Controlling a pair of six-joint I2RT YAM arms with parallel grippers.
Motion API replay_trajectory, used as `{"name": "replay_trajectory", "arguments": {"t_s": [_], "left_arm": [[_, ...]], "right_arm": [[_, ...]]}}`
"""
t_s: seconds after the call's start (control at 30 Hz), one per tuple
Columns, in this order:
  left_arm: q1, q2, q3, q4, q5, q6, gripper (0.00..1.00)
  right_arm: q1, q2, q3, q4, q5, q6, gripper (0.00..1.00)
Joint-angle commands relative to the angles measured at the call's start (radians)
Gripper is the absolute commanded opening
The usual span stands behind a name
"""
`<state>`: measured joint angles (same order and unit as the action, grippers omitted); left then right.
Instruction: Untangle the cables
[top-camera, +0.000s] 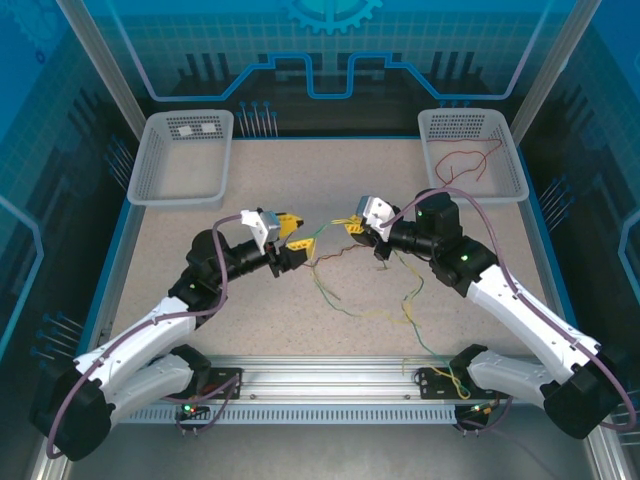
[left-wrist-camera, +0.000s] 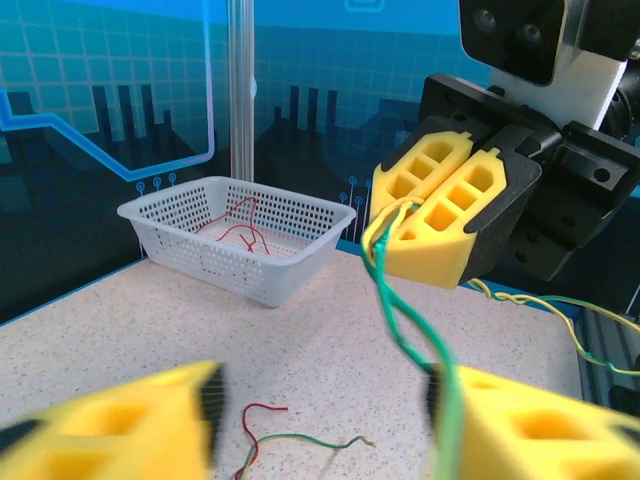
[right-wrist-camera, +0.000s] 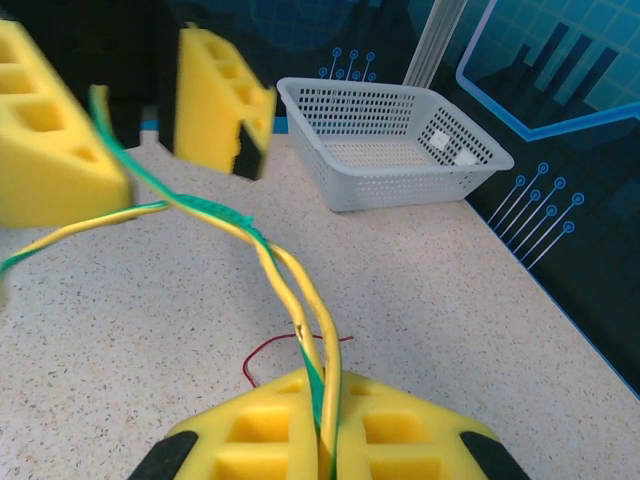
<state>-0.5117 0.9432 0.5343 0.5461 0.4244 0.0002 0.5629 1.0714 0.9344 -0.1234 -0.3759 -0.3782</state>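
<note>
**Green-and-yellow cables stretching between two tools**

From above, the cables (top-camera: 340, 258) are running as a thin, twisted green-and-yellow strand between the left tool (top-camera: 303, 236) and the right tool (top-camera: 352, 226), then sprawling in wavy loops across the worktop (top-camera: 270, 180); a red cable (top-camera: 468, 160) is lying in the far right basket (top-camera: 516, 155).

In the left wrist view, the left tool (left-wrist-camera: 325, 420) is standing released, its jaws spread wide; the cables (left-wrist-camera: 400, 320) are touching one blurred finger (left-wrist-camera: 540, 430); the right tool (left-wrist-camera: 410, 205) is clenching their other end.

In the right wrist view, the right tool (right-wrist-camera: 322, 440) is pinching the green and yellow cables (right-wrist-camera: 290, 270) together; they are crossing and reaching to the left tool (right-wrist-camera: 150, 130).
</note>
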Motion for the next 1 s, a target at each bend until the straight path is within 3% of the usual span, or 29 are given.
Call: {"name": "replay_trajectory", "arguments": {"t_s": [0.0,0.13,0.23,0.27,0.3,0.33,0.4,0.53,0.57,0.67,0.77,0.87,0.97], "left_arm": [[-0.001,0.0,0.027,0.019,0.02,0.01,0.24],[-0.002,0.005,0.025,0.028,0.023,0.006,0.09],[-0.002,0.002,0.023,0.026,0.027,0.006,0.14],[-0.002,0.001,0.02,0.027,0.027,0.007,0.03],[-0.002,0.0,0.018,0.03,0.029,0.007,0.0],[-0.002,0.0,0.016,0.031,0.032,0.01,0.04],[-0.001,-0.001,0.015,0.028,0.048,0.015,0.49],[-0.003,-0.009,0.003,0.037,0.077,0.03,0.87],[-0.004,-0.01,-0.003,0.037,0.08,0.042,0.89],[-0.003,-0.018,-0.02,0.043,0.058,0.057,0.88],[-0.003,-0.009,-0.014,0.025,0.053,0.072,0.81],[-0.004,0.001,-0.008,0.025,0.053,0.077,0.59],[-0.003,0.006,-0.007,0.034,0.051,0.077,0.45]], "right_arm": [[0.009,-0.005,-0.008,0.001,-0.023,0.003,0.0],[0.009,-0.004,-0.009,-0.008,-0.019,0.001,0.0],[0.009,0.004,-0.003,-0.022,0.002,0.002,0.0],[0.009,0.005,-0.003,-0.022,0.009,0.001,0.0],[0.009,0.007,-0.004,-0.022,0.012,0.0,0.0],[0.009,0.009,-0.003,-0.021,0.02,0.003,0.0],[0.007,0.012,0.001,-0.018,0.045,0.02,0.0],[-0.025,0.028,0.031,-0.038,0.051,0.067,0.0],[-0.03,0.027,0.032,-0.042,0.029,0.065,0.0],[-0.03,0.013,0.019,-0.032,0.0,0.058,0.0],[-0.03,-0.001,0.008,-0.025,-0.035,0.057,0.0],[-0.026,-0.008,0.0,-0.021,-0.044,0.052,0.0],[-0.025,-0.01,-0.001,-0.026,-0.053,0.047,0.0]]}}
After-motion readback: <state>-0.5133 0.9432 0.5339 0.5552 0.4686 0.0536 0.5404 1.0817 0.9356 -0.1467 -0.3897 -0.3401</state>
